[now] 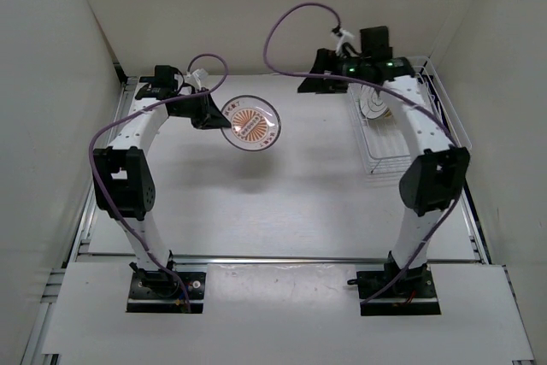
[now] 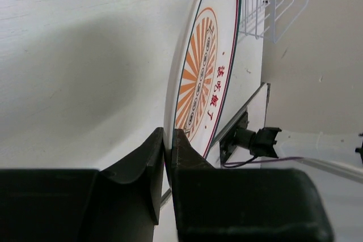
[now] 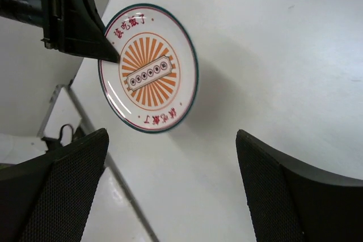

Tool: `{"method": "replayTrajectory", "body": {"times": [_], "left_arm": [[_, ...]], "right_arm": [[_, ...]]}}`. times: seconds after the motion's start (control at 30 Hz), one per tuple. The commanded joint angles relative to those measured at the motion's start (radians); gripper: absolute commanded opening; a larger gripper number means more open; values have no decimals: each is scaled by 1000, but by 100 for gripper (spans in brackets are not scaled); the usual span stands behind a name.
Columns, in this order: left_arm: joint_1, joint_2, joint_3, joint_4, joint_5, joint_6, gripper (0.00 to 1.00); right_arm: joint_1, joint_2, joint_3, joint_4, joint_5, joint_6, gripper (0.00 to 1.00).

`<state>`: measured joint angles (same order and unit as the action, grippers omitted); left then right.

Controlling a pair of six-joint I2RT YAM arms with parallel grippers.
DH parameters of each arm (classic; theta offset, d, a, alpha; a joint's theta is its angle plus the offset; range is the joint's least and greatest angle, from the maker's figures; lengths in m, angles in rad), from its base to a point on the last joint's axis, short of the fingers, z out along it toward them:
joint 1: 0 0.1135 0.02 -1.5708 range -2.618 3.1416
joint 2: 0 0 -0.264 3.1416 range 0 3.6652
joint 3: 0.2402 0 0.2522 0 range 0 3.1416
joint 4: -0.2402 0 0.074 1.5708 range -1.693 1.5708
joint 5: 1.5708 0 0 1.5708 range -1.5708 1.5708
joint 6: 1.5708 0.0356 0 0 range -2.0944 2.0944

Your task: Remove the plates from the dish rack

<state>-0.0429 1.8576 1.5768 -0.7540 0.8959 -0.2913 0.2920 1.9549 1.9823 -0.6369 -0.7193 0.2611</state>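
The left jaws are closed on the rim of the sunburst plate point(image 1: 250, 123), a small round white plate with an orange ray pattern, red characters and a thin dark edge line. In the left wrist view the two black fingers point(image 2: 148, 165) pinch the plate's lower edge between them, and the plate point(image 2: 207, 72) rises from them nearly edge-on. From above, the plate hangs clear of the table point(image 1: 282, 203), tilted with its patterned face turned up and towards the right arm, and it casts a soft shadow on the table surface below it. The left arm point(image 1: 141, 138) reaches forward and inward to hold it left of the table's middle. The right jaws stand wide open with nothing between them: in the right wrist view the two dark fingers point(image 3: 62, 191) sit far apart at the lower corners, and the held plate point(image 3: 148, 68) shows beyond them, well apart from both. The dish rack point(image 1: 380, 161), a white wire frame, stands at the far right of the table, and the right arm point(image 1: 427, 138) arches over it. A white plate with dark rings point(image 1: 373, 104) stands in the rack, partly hidden by that arm. A corner of the rack point(image 2: 272, 4) also appears in the left wrist view, behind the held plate.
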Motion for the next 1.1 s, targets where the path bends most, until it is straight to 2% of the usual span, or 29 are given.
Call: {"method": "replayTrajectory", "body": {"times": [0.0,0.07,0.23,0.3,0.37,0.57,0.7,0.87,1.07], "left_arm": [[6,-48,22,65,-22,-109,10],[44,-17,32,105,-3,-152,10],[109,73,113,149,-15,-242,10],[149,107,150,160,-6,-252,10],[194,164,228,185,-6,-287,10],[317,308,344,238,6,-318,10],[379,396,431,249,6,-318,10],[434,497,465,249,-3,-296,10],[445,589,488,249,-3,-232,10]], "right_arm": [[-85,-151,-28,-72,40,-123,95],[-145,-188,-52,-154,28,-217,99],[-344,-286,-63,-343,90,-390,99],[-408,-322,-72,-374,142,-491,99],[-549,-362,-108,-386,203,-564,99],[-744,-438,-142,-422,284,-663,99],[-787,-504,-178,-474,308,-712,99],[-798,-541,-198,-535,317,-733,99],[-798,-562,-198,-583,317,-743,99]]}}
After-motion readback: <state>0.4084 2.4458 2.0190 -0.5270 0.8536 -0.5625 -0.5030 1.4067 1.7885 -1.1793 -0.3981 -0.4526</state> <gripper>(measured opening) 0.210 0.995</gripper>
